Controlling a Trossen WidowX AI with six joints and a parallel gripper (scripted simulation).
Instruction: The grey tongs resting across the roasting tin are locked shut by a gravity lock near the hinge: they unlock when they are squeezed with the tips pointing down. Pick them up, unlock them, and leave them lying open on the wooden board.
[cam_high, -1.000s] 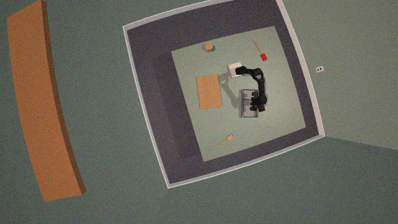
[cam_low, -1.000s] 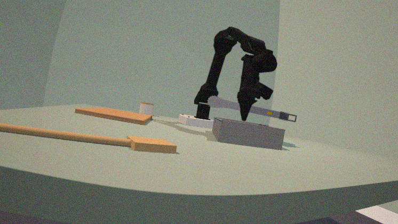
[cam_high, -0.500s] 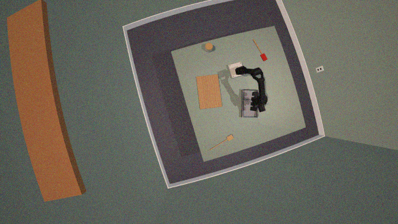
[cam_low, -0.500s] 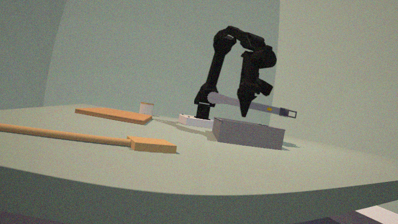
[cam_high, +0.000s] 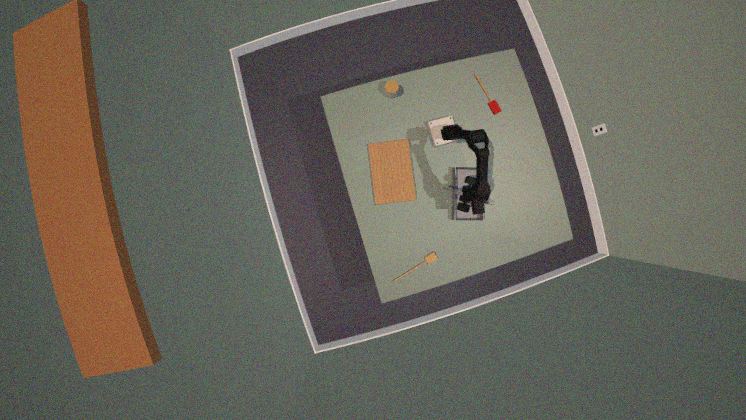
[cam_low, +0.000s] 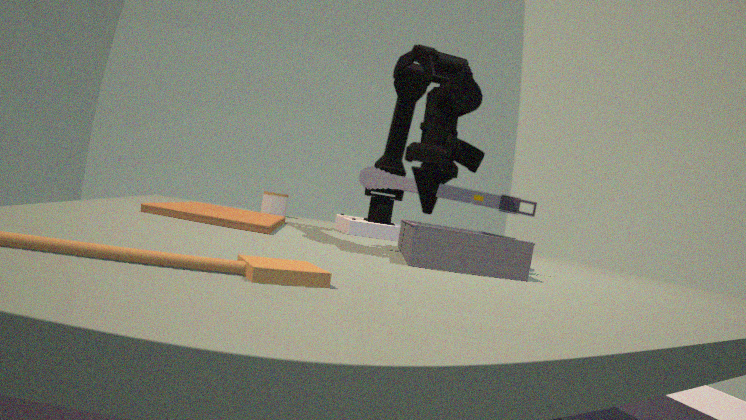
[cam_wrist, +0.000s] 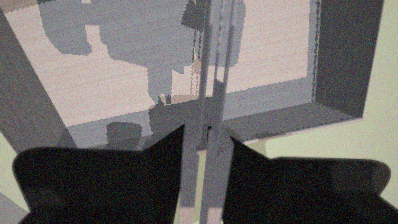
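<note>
My gripper (cam_low: 428, 206) (cam_wrist: 197, 131) is shut on the grey tongs (cam_low: 459, 193) (cam_wrist: 218, 175) around their middle, pointing down. The tongs hang above the roasting tin (cam_high: 453, 210) (cam_low: 469, 256) (cam_wrist: 345, 50), clear of its rim. They lie nearly level in the exterior view, the rounded scalloped tips at the left and the dark hinge end with its square loop at the right, a little lower. In the wrist view their two arms run close together with a narrow gap. The lock's state cannot be made out. The wooden board (cam_high: 391, 172) (cam_low: 208, 214) lies flat, away from the tin.
The arm's white base (cam_high: 434, 137) (cam_low: 360, 227) stands between board and tin at the back. A wooden block-headed tool (cam_high: 431, 257) (cam_low: 287, 271) lies near the front. A red-headed tool (cam_high: 494, 107) and a white cup with an orange top (cam_high: 391, 86) (cam_low: 274, 204) are farther off.
</note>
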